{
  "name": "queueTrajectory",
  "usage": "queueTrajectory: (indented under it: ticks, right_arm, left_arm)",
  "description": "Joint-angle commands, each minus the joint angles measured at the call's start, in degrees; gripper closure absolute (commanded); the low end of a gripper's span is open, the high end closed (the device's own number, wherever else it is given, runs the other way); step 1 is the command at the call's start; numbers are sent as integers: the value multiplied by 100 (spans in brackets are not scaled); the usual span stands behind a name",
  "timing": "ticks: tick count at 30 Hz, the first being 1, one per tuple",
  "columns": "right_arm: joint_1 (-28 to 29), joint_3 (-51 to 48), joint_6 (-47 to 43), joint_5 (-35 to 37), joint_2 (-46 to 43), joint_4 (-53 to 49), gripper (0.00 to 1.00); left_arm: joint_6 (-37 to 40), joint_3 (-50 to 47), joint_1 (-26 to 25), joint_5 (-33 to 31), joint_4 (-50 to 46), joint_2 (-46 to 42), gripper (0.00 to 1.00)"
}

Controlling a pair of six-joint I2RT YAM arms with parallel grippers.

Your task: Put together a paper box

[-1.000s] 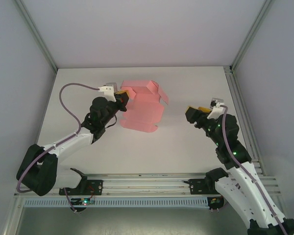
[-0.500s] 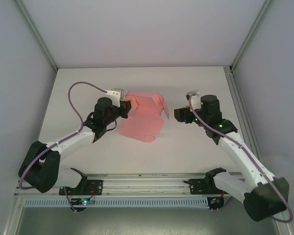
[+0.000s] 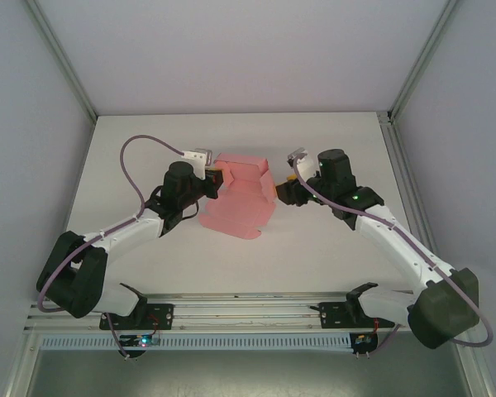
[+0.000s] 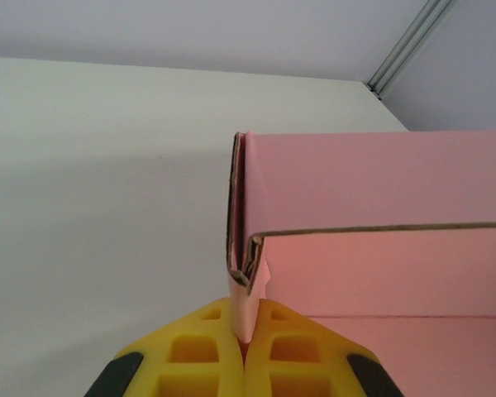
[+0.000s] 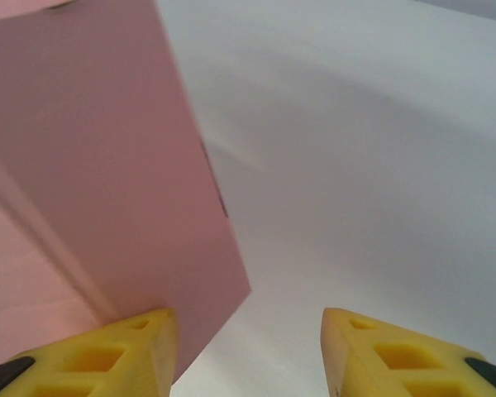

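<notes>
— What's under you?
— I'm working over a white matte table (image 3: 298, 248).
— What lies on it?
— Just the paper box (image 3: 236, 207): pink creased card near the table's middle. The corner nearest me lies flat on the surface, and the far flaps stand raised.

The paper box (image 3: 240, 194) is plain pink with thin brown cut edges. The table (image 3: 149, 149) beneath the box is plain white. Left of the box, the left gripper (image 4: 246, 331) is yellow with black patches, as is the right gripper (image 5: 248, 318). The left arm (image 3: 124, 234) and right arm (image 3: 397, 240) are white and black. The left arm's cable (image 3: 132, 157) is purple.
</notes>
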Motion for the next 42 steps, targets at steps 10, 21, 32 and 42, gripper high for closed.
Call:
queueTrajectory:
  ticks: [10, 21, 32, 42]
  right_arm:
    - [590, 595, 32, 679, 444, 21, 51]
    - [643, 783, 166, 213, 384, -254, 50]
    - [787, 801, 155, 806, 759, 12, 56]
    - [1443, 866, 419, 3267, 1313, 512, 65]
  left_arm:
    - [159, 222, 2, -227, -318, 68, 100]
    - [288, 244, 3, -311, -410, 77, 100]
    - [290, 221, -5, 44, -290, -99, 100]
    - [89, 255, -118, -27, -393, -272, 100]
